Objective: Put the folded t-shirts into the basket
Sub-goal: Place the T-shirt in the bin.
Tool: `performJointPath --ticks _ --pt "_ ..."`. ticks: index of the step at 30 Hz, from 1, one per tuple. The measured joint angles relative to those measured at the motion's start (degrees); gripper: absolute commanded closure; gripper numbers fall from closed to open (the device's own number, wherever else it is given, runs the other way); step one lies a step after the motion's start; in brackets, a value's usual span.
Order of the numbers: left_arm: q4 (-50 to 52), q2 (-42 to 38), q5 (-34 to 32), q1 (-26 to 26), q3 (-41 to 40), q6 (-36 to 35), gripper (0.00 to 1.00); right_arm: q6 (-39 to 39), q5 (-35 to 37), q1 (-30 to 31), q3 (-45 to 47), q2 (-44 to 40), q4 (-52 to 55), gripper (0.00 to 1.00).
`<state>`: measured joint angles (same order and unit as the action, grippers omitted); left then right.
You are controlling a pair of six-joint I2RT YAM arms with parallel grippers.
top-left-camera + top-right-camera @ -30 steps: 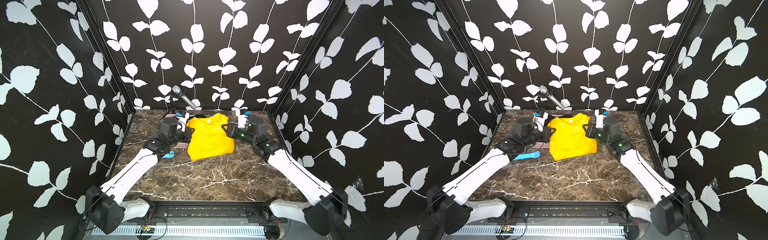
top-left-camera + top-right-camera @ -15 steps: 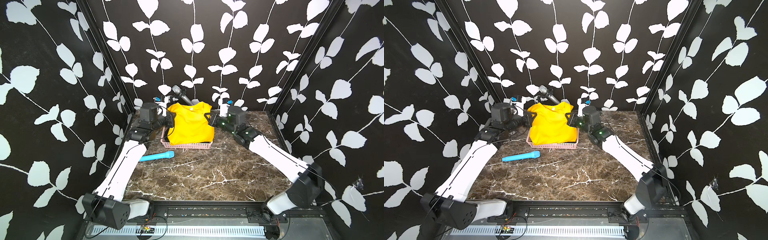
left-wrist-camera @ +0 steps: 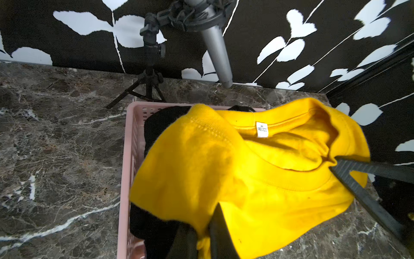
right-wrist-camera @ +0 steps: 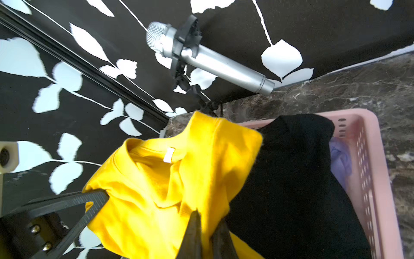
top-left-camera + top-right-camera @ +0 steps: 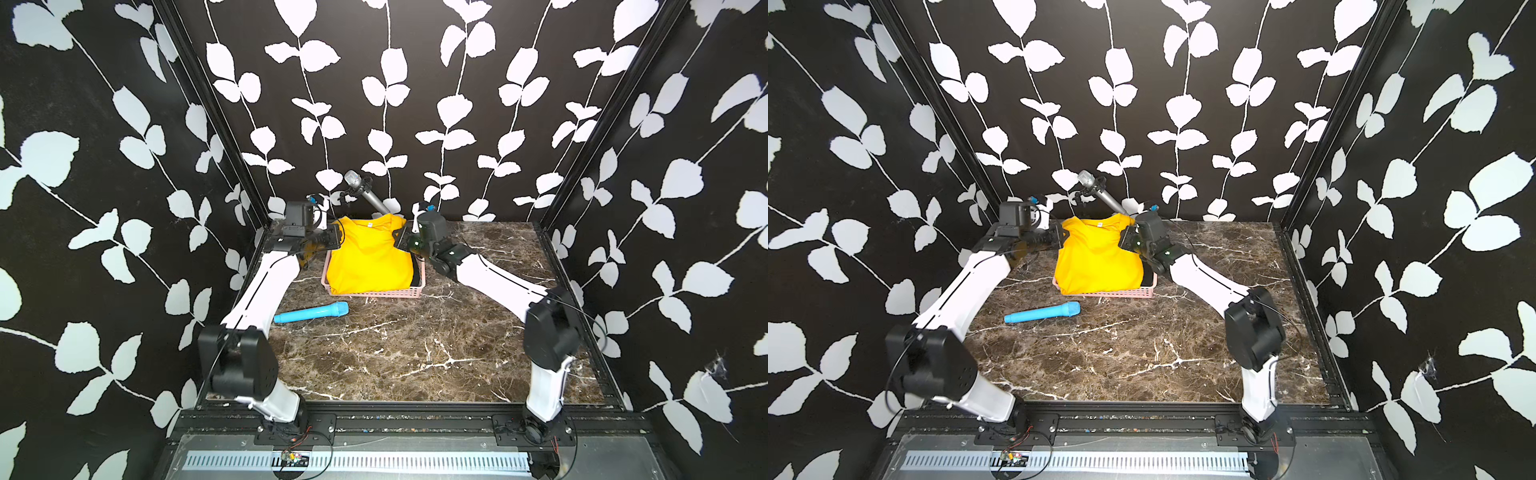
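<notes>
The yellow t-shirt (image 5: 368, 257) is pinched by the left claw (image 3: 202, 235) and the right claw (image 4: 207, 233); the basket (image 5: 374, 295) and black t-shirt (image 4: 291, 179) beneath are largely hidden.

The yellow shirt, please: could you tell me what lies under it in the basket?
A black shirt lies under the yellow shirt, with lilac cloth at the basket wall. Anything deeper is covered.

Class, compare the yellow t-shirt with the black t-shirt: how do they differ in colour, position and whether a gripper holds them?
The yellow t-shirt is pinched at its collar end by the left gripper and right gripper; the black t-shirt is gripped by neither. The yellow t-shirt hangs on top, collar end raised; the black t-shirt lies beneath it inside the pink basket. Both look plain, with no print showing.
</notes>
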<state>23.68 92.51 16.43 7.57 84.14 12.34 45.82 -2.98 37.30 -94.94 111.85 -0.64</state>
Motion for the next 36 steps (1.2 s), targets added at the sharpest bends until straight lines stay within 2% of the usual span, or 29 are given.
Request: performJointPath --ticks 6,18,23,26,29,31,36 --pt "0.0 9.6 -1.3 0.0 5.7 -1.8 1.0 -3.6 2.7 -0.8 -5.0 6.1 1.9 1.0" --pt "-1.4 22.4 -2.6 0.0 11.6 -3.7 1.0 -10.5 7.3 -2.6 -12.6 15.3 7.6 1.0" --pt "-2.8 26.5 -2.8 0.0 13.4 -4.3 1.0 -12.7 8.2 -3.3 -17.5 19.4 10.8 0.95" --pt "-3.2 28.2 -3.6 0.0 13.9 -4.5 0.91 -13.8 8.5 -3.6 -21.1 22.4 13.0 0.9" --pt "-3.3 29.9 -4.0 0.0 15.0 -4.6 0.75 -14.8 9.1 -3.8 -22.6 24.4 14.8 0.82" --pt "-3.4 30.5 -4.7 0.0 15.2 -4.8 0.68 -15.4 10.0 -4.0 -22.9 24.9 16.3 0.76" --pt "-2.7 30.7 -6.4 0.0 15.3 -5.1 0.57 -16.9 12.7 -4.6 -22.8 24.7 18.4 0.62"
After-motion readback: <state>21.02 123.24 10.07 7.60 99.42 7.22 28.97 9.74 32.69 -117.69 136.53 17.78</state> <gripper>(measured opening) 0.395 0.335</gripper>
